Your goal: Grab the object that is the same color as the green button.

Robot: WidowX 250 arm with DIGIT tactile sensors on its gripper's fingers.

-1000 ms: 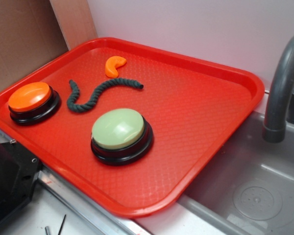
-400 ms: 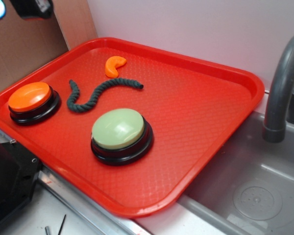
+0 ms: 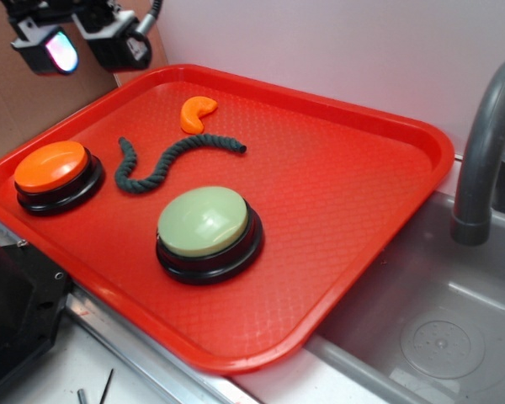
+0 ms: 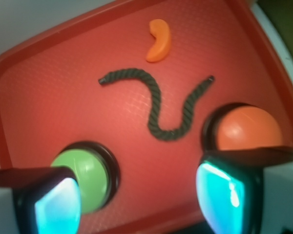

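end effector [image 3: 88,42]: jaws spread, empty, above tray's far-left rim | dark green rope [image 3: 170,162]: flat on red tray [image 3: 353,194], between orange button [image 3: 52,168], green button [image 3: 204,222] and orange crescent [image 3: 197,113], touching none | tray's right half bare

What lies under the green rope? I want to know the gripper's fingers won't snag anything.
Only the red tray shows under the green rope; the strip directly beneath it is hidden. The gripper is open above.
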